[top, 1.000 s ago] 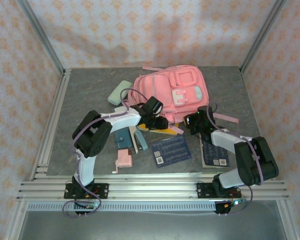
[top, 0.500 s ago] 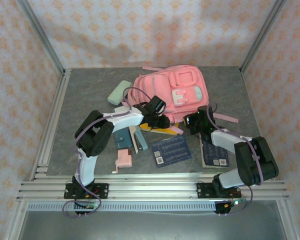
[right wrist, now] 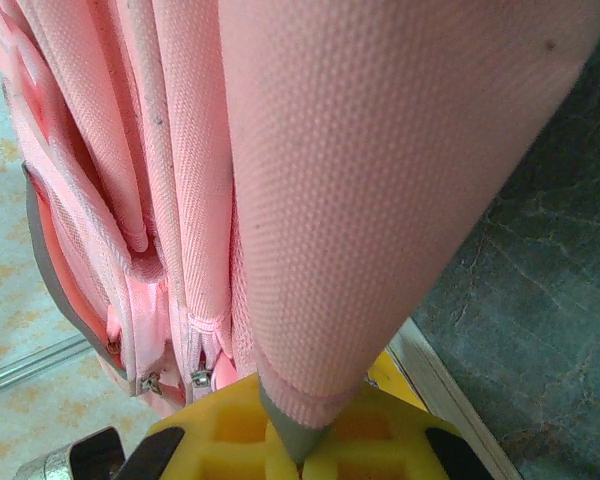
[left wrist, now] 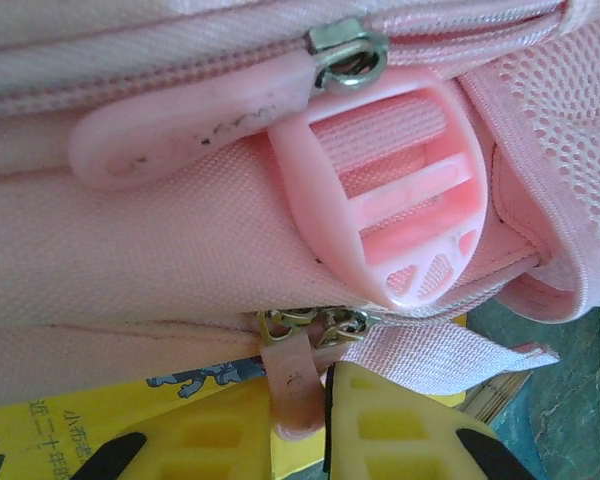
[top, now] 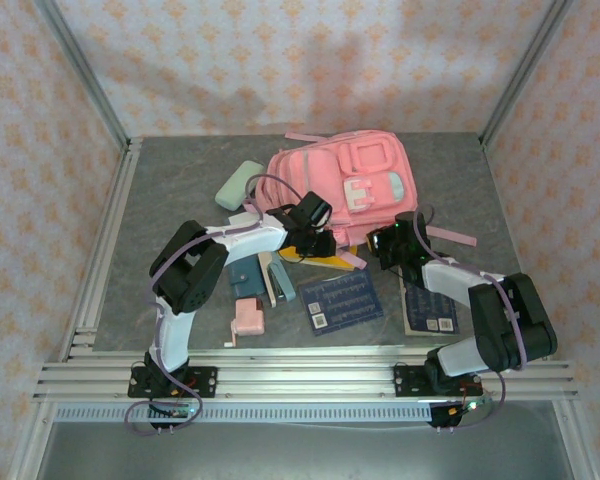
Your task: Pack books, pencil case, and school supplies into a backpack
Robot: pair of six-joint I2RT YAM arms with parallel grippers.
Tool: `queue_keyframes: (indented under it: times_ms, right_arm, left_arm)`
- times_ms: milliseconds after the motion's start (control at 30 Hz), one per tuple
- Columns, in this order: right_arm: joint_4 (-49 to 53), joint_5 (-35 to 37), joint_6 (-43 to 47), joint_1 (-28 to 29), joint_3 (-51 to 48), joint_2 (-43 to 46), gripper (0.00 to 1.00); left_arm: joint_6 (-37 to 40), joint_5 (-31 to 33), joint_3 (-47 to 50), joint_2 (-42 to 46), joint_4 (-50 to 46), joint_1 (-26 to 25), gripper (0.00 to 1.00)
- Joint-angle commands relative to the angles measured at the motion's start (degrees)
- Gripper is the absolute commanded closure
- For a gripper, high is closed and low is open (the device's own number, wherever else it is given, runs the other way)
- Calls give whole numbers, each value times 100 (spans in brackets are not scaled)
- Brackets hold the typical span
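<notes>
Left claw (left wrist: 298, 420): we are closing on the small zipper pull (left wrist: 292, 385) on the near edge of the backpack (top: 345, 185), the yellow fingers (left wrist: 210, 440) not yet pressing on it.
Right claw (right wrist: 290, 440): we are clamping a padded pink strap (right wrist: 380, 200) at the backpack's near right corner.
Slip risk: the pull is thin and only its lower end is sitting between the fingers, so we are expecting a tug off the zipper's line to pop it free.
Drag risk: if the strap hold is giving way, the whole backpack is sliding instead of unzipping.
Snag risk: the yellow book (left wrist: 90, 430) is lying partly beneath the backpack's near edge and may be getting dragged along.
Unpacked: the pencil case (top: 239, 185) is lying left of the backpack, and the navy books (top: 342, 300) are lying in front of it on the table (top: 180, 180).
</notes>
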State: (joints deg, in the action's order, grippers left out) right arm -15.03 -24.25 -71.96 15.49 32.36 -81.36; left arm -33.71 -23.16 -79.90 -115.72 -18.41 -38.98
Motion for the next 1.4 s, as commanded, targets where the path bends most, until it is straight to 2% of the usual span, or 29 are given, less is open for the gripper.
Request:
queue_keyframes:
  times_ms: [0,300,533,833,1000,1133,1367]
  right_arm:
    - [-300,-36,67,36,-10,175,100]
    - [137,157,453,29,31,299,100]
    - [1220,590,1145,4,399,410,100]
    - [1782,708,1663,-97,728,245,100]
    - [2518,1107,2214,-113,1112,227,100]
    - [2991,1451,2460,-261,1380,123,100]
    - [3320,1286,2679,-763,1932,-384,100]
  left_arm:
    - [123,202,33,58,-97,39,86]
    - [262,290,262,338,-192,197,94]
    - [500,399,384,555,-435,346,96]
    - [577,595,501,814,-727,512,100]
    - [572,891,523,972,-1004,640,100]
    - [576,1158,605,1227,-1187,714,100]
    - [845,1314,438,1684,-1525,711,100]
